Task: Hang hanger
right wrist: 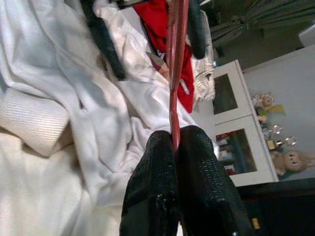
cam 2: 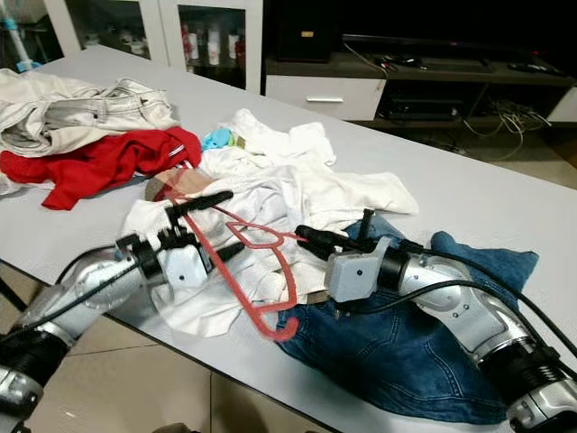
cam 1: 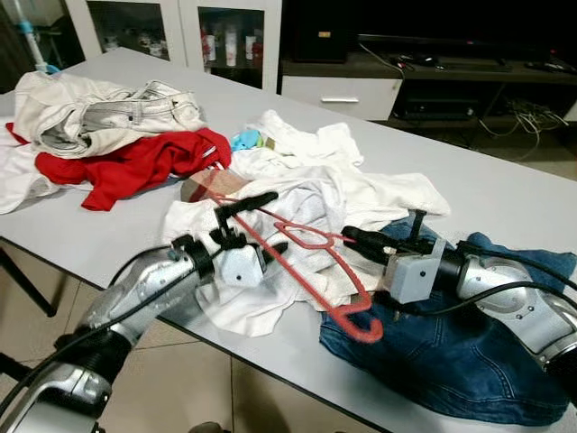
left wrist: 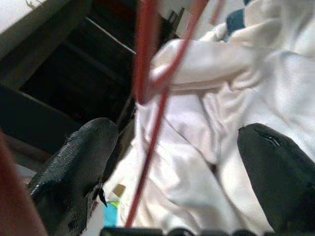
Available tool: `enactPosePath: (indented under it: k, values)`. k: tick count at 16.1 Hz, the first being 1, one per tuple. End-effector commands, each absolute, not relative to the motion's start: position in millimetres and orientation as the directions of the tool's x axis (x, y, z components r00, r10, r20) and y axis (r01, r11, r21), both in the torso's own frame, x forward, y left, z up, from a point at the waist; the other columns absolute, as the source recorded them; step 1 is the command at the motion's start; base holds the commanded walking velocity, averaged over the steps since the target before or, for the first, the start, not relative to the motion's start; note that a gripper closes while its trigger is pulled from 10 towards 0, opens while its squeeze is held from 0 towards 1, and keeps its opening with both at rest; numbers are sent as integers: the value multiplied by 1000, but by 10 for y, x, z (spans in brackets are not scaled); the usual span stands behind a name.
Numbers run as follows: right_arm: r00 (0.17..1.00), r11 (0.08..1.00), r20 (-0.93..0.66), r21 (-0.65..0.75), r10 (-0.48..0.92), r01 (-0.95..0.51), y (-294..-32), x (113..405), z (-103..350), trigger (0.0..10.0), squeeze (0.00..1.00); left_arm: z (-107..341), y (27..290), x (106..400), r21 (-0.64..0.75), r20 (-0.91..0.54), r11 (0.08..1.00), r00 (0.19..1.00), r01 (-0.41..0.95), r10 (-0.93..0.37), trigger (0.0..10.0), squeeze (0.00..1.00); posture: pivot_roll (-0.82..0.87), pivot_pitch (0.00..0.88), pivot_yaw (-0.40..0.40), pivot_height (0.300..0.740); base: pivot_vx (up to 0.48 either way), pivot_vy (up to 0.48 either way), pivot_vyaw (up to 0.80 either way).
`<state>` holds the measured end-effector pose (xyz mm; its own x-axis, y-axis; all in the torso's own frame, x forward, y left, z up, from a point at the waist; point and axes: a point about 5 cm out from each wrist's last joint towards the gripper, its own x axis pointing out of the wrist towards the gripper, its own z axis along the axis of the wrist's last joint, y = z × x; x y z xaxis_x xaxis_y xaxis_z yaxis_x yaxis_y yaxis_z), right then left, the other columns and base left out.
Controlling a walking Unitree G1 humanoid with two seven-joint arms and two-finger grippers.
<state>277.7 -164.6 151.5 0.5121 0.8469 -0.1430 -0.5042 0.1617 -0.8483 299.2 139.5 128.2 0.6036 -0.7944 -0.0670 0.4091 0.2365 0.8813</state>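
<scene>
My right hand [cam 1: 353,240] was clamped on the red hanger [cam 1: 311,271], fingers [right wrist: 162,182] pinched tight w/ the thin red bar between them. The hanger was held up slanted over the white clothes [cam 1: 306,203] near the bench's front edge, one shoulder end [cam 1: 359,327] hanging in the air by the blue jeans [cam 1: 451,347]. My left hand [cam 1: 261,225] was spread wide around the hanger's upper part, one finger [cam 1: 245,204] above the bar, the other below; in the left wrist view the fingers [left wrist: 74,167] sat well apart w/ the red wire running between, not touching either. Farther back on the grey bench [cam 1: 505,194] lay a red garment [cam 1: 135,167] and a beige one [cam 1: 99,113], touching each other.
</scene>
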Motion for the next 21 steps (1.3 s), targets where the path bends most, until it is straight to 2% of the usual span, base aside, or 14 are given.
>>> enactPosePath:
  k: [1, 2, 4, 7, 11, 14, 15, 16, 17, 18, 20, 21]
  values:
    - [482, 136, -124, -873, 867, -469, -1614, 2766, 1608, 10000, 0, 1255, 1275, 2948, 884, -81, 199, 558, 424, -826, 5216, 0, -16, 0, -77, 740, 0, 0, 0]
    - [486, 140, -119, -875, 866, -464, -1627, 2769, 1624, 10000, 0, 1241, 1273, 2938, 880, -89, 194, 552, 433, -829, 0, 0, -16, 0, -79, 740, 0, 0, 0]
    - [494, 150, -108, -878, 863, -454, -1658, 2776, 1652, 10000, 0, 1246, 1270, 2937, 880, -90, 191, 546, 435, -833, 0, 0, -19, 0, -80, 740, 0, 0, 0]
    - [531, 219, -85, -847, 843, -484, -1714, 2804, 1686, 10000, 0, 1245, 1243, 2929, 879, -96, 178, 529, 443, -843, 0, 0, -29, 0, -76, 740, 0, 0, 0]
    - [535, 226, -119, -815, 836, -534, -1777, 2787, 1675, 10000, 0, 1234, 1213, 2924, 878, -100, 171, 519, 448, -849, 0, 0, -38, 0, -75, 740, 0, 0, 0]
    - [566, 263, -103, -808, 818, -528, -1833, 2826, 1706, 10000, 0, 1244, 1222, 2942, 884, -88, 184, 542, 429, -836, 0, 0, -36, 0, -80, 740, 0, 0, 0]
    - [581, 289, -75, -812, 810, -507, -1852, 2841, 1731, 10000, 0, 1248, 1230, 2958, 889, -81, 193, 559, 415, -825, 2314, 0, -34, 0, -81, 740, 0, 0, 0]
    - [592, 318, -23, -827, 805, -464, -1866, 2850, 1785, 10000, 792, 1250, 1234, 2968, 892, -77, 198, 569, 406, -819, 7765, 0, -34, 0, -82, 740, 0, 0, 0]
    - [592, 326, -6, -830, 806, -452, -1868, 2851, 1804, 10000, 1000, 1251, 1236, 2970, 892, -75, 201, 571, 404, -817, 8784, 0, -34, 0, -82, 740, 0, 0, 0]
    - [593, 340, 19, -833, 805, -436, -1872, 2854, 1840, 10000, 1000, 1253, 1241, 2976, 895, -74, 203, 579, 398, -812, 10000, 0, -34, 0, -82, 740, 0, 0, 0]
    - [611, 374, 22, -808, 791, -455, -1896, 2881, 1846, 10000, 1000, 1253, 1258, 2994, 899, -74, 204, 593, 388, -801, 10000, 0, -32, 0, -80, 740, 0, 0, 0]
    - [625, 408, 1, -758, 781, -509, -1938, 2894, 1811, 10000, 0, 1256, 1268, 3006, 902, -74, 204, 602, 381, -795, 10000, 0, -30, 0, -80, 740, 0, 0, 0]
